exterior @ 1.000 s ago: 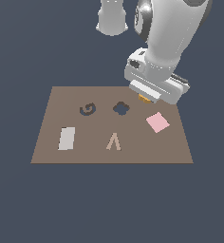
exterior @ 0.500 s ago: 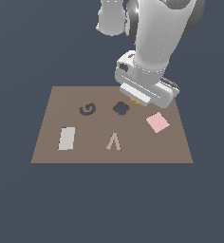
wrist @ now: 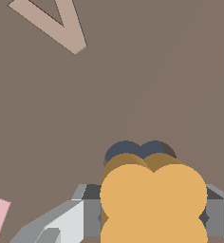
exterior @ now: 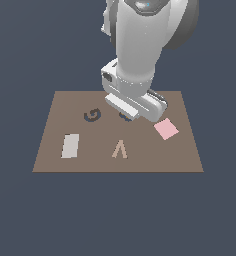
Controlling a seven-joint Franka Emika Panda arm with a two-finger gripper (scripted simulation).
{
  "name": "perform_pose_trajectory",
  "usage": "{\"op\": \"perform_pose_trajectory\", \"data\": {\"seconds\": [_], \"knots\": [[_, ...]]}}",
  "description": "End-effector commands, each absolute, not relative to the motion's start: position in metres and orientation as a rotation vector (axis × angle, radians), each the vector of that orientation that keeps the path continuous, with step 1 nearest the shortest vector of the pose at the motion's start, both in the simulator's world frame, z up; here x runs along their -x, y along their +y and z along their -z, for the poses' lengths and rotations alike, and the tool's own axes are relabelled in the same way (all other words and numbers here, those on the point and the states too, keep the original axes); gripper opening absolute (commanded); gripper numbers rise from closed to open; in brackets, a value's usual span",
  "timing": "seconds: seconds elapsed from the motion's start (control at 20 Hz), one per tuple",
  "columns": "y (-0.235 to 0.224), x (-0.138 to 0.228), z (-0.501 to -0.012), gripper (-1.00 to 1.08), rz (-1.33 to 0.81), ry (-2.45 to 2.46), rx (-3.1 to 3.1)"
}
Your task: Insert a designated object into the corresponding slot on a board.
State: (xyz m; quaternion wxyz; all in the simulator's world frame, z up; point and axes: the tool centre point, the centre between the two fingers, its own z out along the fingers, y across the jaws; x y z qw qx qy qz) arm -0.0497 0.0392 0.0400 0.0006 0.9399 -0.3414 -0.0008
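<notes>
Pincer (wrist: 154, 218) clamped on orange clover block (wrist: 152, 199), just over dark clover slot (wrist: 133, 151) w/ partial overlap.

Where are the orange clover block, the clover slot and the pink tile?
orange clover block (wrist: 154, 199), wrist view, middle of its top face.
clover slot (wrist: 133, 151), wrist view, exposed dark lobes.
pink tile (exterior: 166, 129), exterior view, centre.

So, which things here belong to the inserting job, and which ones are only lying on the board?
Belong to the job:
- orange clover block, held in the gripper
- dark clover slot, partly hidden behind the block
- brown board

Only lying there:
- pink square tile
- grey rectangle
- spiral mark
- tan V shape
</notes>
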Motion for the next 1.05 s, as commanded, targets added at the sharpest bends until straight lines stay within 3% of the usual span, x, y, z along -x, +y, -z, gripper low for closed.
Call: {"op": "perform_pose_trajectory", "data": {"seconds": [0.0, 0.5, 0.55, 1.0], "knots": [[0.035, 0.047, -0.041, -1.00, 0.003, -1.071, -2.953], [0.035, 0.046, -0.030, -1.00, 0.003, -1.072, -2.952], [0.035, 0.046, -0.030, 1.00, 0.003, -1.072, -2.952], [0.035, 0.046, -0.030, 1.00, 0.003, -1.072, -2.952]]}}
